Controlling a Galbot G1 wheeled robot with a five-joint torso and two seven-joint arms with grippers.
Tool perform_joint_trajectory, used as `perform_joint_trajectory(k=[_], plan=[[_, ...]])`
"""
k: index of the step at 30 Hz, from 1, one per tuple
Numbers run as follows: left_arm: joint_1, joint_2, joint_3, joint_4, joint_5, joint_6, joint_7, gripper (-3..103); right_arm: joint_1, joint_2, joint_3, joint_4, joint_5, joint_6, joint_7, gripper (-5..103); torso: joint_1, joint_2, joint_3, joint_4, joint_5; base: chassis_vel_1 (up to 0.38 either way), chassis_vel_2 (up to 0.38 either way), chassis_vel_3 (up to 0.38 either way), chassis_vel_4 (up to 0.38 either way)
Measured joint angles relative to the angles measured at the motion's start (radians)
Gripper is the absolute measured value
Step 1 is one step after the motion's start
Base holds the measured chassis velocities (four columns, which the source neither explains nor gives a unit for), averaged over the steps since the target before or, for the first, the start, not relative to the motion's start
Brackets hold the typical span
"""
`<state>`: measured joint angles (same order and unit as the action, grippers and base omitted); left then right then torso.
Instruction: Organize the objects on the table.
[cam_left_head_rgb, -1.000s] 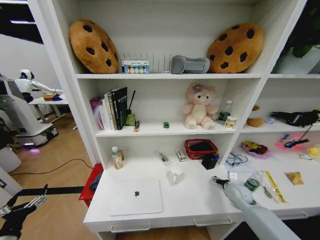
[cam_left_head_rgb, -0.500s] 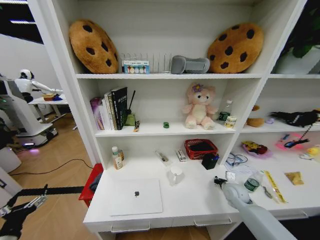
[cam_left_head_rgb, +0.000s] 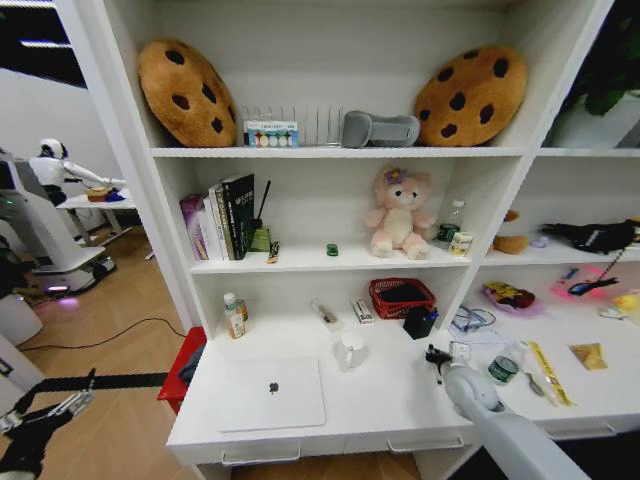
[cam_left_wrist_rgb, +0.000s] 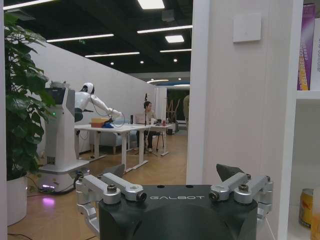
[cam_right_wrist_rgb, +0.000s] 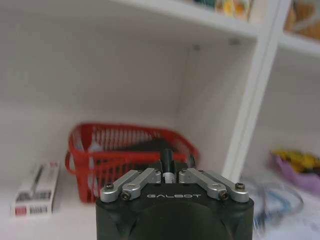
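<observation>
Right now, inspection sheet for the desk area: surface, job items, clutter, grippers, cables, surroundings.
Surface: long white desk with front drawers, joined to tall white shelving.
Job's things: thin silver laptop with dark logo lies closed at the desk's left front; tiny green toy car sits on the shelf above; black pen stands upright between the right gripper's fingers.
Clutter: white mug, red mesh basket, small bottle, loose packets at the desk's right end.
Grippers: right gripper shut on the pen, above the desk right of the mug; left gripper open, parked low beside the shelving.
Cables: black cable on the floor, left.
Surroundings: another white robot at a distant table.
</observation>
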<state>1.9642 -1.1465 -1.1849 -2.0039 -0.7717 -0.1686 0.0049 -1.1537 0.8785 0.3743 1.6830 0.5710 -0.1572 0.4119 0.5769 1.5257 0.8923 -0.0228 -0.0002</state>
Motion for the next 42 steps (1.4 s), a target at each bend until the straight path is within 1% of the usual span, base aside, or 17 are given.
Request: perform_joint_trajectory(k=[1, 2, 4, 5, 6, 8, 9, 11, 12, 14, 15, 17, 19, 22, 28, 34, 42], plan=[[0.0, 0.0, 0.0, 0.0, 0.0, 0.0, 0.0, 100, 0.017, 0.005, -0.007, -0.006, -0.048, 0.055, -0.019, 10, 0.0, 0.0, 0.0, 0.0001, 0.0001, 0.0, 0.0, 0.0, 0.0], [0.0, 0.0, 0.0, 0.0, 0.0, 0.0, 0.0, 100, 0.017, 0.005, -0.007, -0.006, -0.048, 0.055, -0.019, 10, 0.0, 0.0, 0.0, 0.0001, 0.0001, 0.0, 0.0, 0.0, 0.0], [0.0, 0.0, 0.0, 0.0, 0.0, 0.0, 0.0, 100, 0.061, 0.016, -0.029, -0.036, -0.115, 0.141, -0.05, 10, 0.0, 0.0, 0.0, 0.0003, 0.0001, 0.0, 0.0, 0.0, 0.0], [0.0, 0.0, 0.0, 0.0, 0.0, 0.0, 0.0, 100, 0.082, 0.021, -0.039, -0.055, -0.134, 0.171, -0.061, 10, 0.0, 0.0, 0.0, 0.0003, 0.0001, 0.0, 0.0, 0.0, 0.0], [0.0, 0.0, 0.0, 0.0, 0.0, 0.0, 0.0, 100, 0.082, 0.021, -0.039, -0.055, -0.134, 0.171, -0.061, 10, 0.0, 0.0, 0.0, 0.0003, 0.0001, 0.0, 0.0, 0.0, 0.0], [0.0, 0.0, 0.0, 0.0, 0.0, 0.0, 0.0, 100, 0.133, 0.033, -0.062, -0.111, -0.171, 0.222, -0.081, 10, 0.0, 0.0, 0.0, 0.0002, 0.0003, 0.0, 0.0, 0.0, 0.0], [0.0, 0.0, 0.0, 0.0, 0.0, 0.0, 0.0, 100, 0.133, 0.033, -0.062, -0.111, -0.171, 0.222, -0.081, 10, 0.0, 0.0, 0.0, 0.0002, 0.0003, 0.0, 0.0, 0.0, 0.0], [0.0, 0.0, 0.0, 0.0, 0.0, 0.0, 0.0, 100, 0.185, 0.041, -0.08, -0.177, -0.214, 0.256, -0.095, 10, 0.0, 0.0, 0.0, 0.0003, 0.0003, 0.0, 0.0, 0.0, 0.0], [0.0, 0.0, 0.0, 0.0, 0.0, 0.0, 0.0, 100, 0.185, 0.041, -0.08, -0.177, -0.214, 0.256, -0.095, 10, 0.0, 0.0, 0.0, 0.0003, 0.0003, 0.0, 0.0, 0.0, 0.0], [0.0, 0.0, 0.0, 0.0, 0.0, 0.0, 0.0, 100, 0.236, 0.047, -0.093, -0.247, -0.231, 0.278, -0.103, 10, 0.0, 0.0, 0.0, 0.0002, 0.0002, 0.0, 0.0, 0.0, 0.0], [0.0, 0.0, 0.0, 0.0, 0.0, 0.0, 0.0, 100, 0.236, 0.047, -0.093, -0.247, -0.231, 0.278, -0.103, 10, 0.0, 0.0, 0.0, 0.0002, 0.0002, 0.0, 0.0, 0.0, 0.0], [0.0, 0.0, 0.0, 0.0, 0.0, 0.0, 0.0, 100, 0.277, 0.054, -0.102, -0.304, -0.236, 0.299, -0.114, 10, 0.0, 0.0, 0.0, 0.0001, 0.0001, 0.0, 0.0, 0.0, 0.0], [0.0, 0.0, 0.0, 0.0, 0.0, 0.0, 0.0, 100, 0.287, 0.057, -0.104, -0.318, -0.239, 0.304, -0.117, 10, 0.0, 0.0, 0.0, 0.0002, 0.0001, 0.0, 0.0, 0.0, 0.0], [0.0, 0.0, 0.0, 0.0, 0.0, 0.0, 0.0, 100, 0.344, 0.078, -0.118, -0.411, -0.26, 0.337, -0.133, 10, 0.0, 0.0, 0.0, 0.0002, 0.0001, 0.0, 0.0, 0.0, 0.0], [0.0, 0.0, 0.0, 0.0, 0.0, 0.0, 0.0, 100, 0.388, 0.103, -0.134, -0.505, -0.302, 0.371, -0.144, 10, 0.0, 0.0, 0.0, 0.0002, 0.0002, 0.0, 0.0, 0.0, 0.0], [0.0, 0.0, 0.0, 0.0, 0.0, 0.0, 0.0, 100, 0.419, 0.118, -0.145, -0.564, -0.323, 0.394, -0.152, 10, 0.0, 0.0, 0.0, 0.0002, 0.0002, 0.0, 0.0, 0.0, 0.0], [0.0, 0.0, 0.0, 0.0, 0.0, 0.0, 0.0, 100, 0.418, 0.121, -0.149, -0.569, -0.332, 0.396, -0.153, 10, 0.0, 0.0, 0.0, 0.0002, 0.0, 0.0, 0.0, 0.0, 0.0]])
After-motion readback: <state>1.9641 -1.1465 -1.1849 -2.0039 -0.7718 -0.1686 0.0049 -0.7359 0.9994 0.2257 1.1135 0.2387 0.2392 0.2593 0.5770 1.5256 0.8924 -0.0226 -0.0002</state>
